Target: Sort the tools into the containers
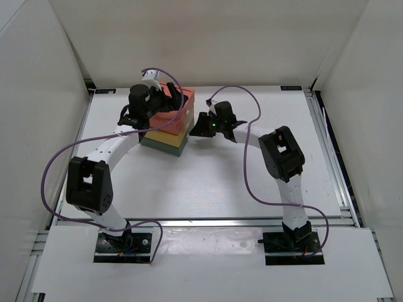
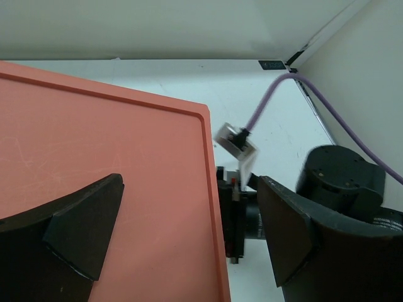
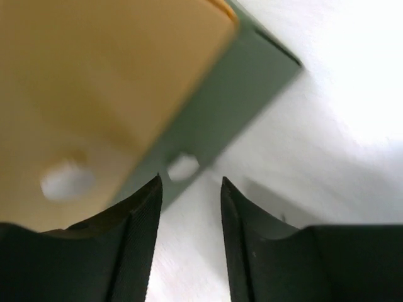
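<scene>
**Item 1. Arm bases.** The left base [image 1: 123,242] and right base [image 1: 293,242] were bolted at 7 and 5 o'clock on the near edge of the white desk [image 1: 208,182]. A purple cable [image 1: 56,160] looped beside each arm.

**Item 2. Right pincer [image 3: 190,189].** It was low over the desk, at the 3 o'clock side of the drawer stack. Its ribbed fingers [image 3: 135,239] stood apart with a clear gap and nothing between them. The tips pointed at the drawer fronts without touching them.

**Item 3. Dark green drawer [image 3: 220,107].** This was the bottom of the stack and rested on the desk. Its white knob [image 3: 183,167] lay just beyond the gap between the right pincer's tips, at their 12 o'clock.

**Item 4. Yellow drawer [image 3: 94,75].** It sat in the middle of the stack, directly on the green one. Its own white knob [image 3: 67,180] was at 10 o'clock from the right pincer's tips and blurred.

**Item 5. Salmon-red drawer [image 1: 176,116].** This was the top of the stack, which stood toward 11 o'clock from the desk's middle.

**Item 6. Left pincer [image 2: 189,189].** It was above the red drawer's 3 o'clock edge and fully spread, holding nothing. One finger [image 2: 82,233] was over the red top, and the other [image 2: 286,233] was past the rim.

**Item 7. White walls [image 1: 208,38].** They enclosed the desk from 9 through 3 o'clock.
</scene>
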Controlling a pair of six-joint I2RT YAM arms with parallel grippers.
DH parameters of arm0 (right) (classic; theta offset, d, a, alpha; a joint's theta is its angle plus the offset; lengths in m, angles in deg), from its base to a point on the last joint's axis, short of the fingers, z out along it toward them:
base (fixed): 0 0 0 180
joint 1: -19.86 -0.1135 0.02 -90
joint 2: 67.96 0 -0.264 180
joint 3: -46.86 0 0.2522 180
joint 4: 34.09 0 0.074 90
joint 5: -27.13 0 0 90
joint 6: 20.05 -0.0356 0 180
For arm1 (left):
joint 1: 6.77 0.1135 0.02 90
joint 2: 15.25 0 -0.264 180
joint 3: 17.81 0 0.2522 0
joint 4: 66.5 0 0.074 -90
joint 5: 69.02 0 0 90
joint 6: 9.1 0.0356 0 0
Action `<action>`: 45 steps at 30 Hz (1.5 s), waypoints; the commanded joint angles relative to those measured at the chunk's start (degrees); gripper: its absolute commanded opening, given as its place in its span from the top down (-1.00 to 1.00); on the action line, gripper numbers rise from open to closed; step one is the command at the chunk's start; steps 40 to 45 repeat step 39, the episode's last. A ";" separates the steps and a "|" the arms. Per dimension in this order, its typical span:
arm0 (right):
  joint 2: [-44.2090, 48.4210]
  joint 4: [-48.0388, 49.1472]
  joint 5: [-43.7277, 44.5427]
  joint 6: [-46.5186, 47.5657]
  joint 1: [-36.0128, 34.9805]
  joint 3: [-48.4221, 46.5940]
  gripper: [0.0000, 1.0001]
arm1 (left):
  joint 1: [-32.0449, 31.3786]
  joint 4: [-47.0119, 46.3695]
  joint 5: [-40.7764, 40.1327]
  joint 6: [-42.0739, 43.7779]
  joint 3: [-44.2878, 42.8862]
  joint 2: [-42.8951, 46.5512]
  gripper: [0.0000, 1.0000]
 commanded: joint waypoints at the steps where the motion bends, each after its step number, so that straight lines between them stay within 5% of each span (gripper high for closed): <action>1: 9.93 5.55 -0.43 -2.09 2.47 9.44 0.06 | -0.23 14.37 -2.29 0.37 1.66 -0.95 -0.98; 4: 19.77 -2.22 10.71 0.36 5.46 16.23 -0.22 | 0.48 15.43 -4.76 0.11 1.57 2.38 -0.98; 5: 22.25 -4.44 15.62 1.41 5.99 17.65 -0.65 | 0.48 15.60 -6.33 0.11 1.66 3.61 -0.98; 7: 28.04 -8.22 19.86 4.58 6.70 19.85 -0.97 | 0.48 15.78 -8.44 0.80 2.01 5.72 -0.98; 12: 34.92 -25.97 34.09 6.97 7.40 21.53 -0.97 | -1.89 16.31 -27.14 3.97 5.85 16.43 -0.98; 16: 40.88 -34.25 39.40 5.29 7.40 24.51 -0.97 | -6.81 7.55 -33.76 5.82 15.17 27.16 -0.98; 19: 45.81 -33.91 37.05 5.64 7.40 30.48 -0.97 | -9.80 -2.74 -37.35 9.94 25.19 33.84 -0.98; 24: 60.93 -28.64 32.90 5.64 7.40 42.42 -0.97 | -14.37 -22.83 -58.15 20.13 44.70 41.22 -0.98; 28: 70.07 -27.23 29.21 6.00 7.40 46.67 -0.97 | -14.38 -42.54 -65.55 34.54 53.94 37.93 -0.98; 30: 74.45 -27.58 28.68 6.78 7.58 48.42 -0.97 | -13.85 -41.72 -66.28 38.07 52.73 35.10 -0.98; 36: 81.85 -31.09 31.13 7.40 7.84 49.92 -0.97 | -12.53 -32.04 -60.42 31.39 51.84 41.40 -0.98; 39: 82.92 -32.85 32.54 8.11 7.75 49.66 -0.97 | -9.55 -26.95 -52.41 28.94 52.46 48.60 -0.98; 45: 82.92 -32.85 32.54 8.11 7.75 49.66 -0.97 | -9.55 -26.95 -52.41 28.94 52.46 48.60 -0.98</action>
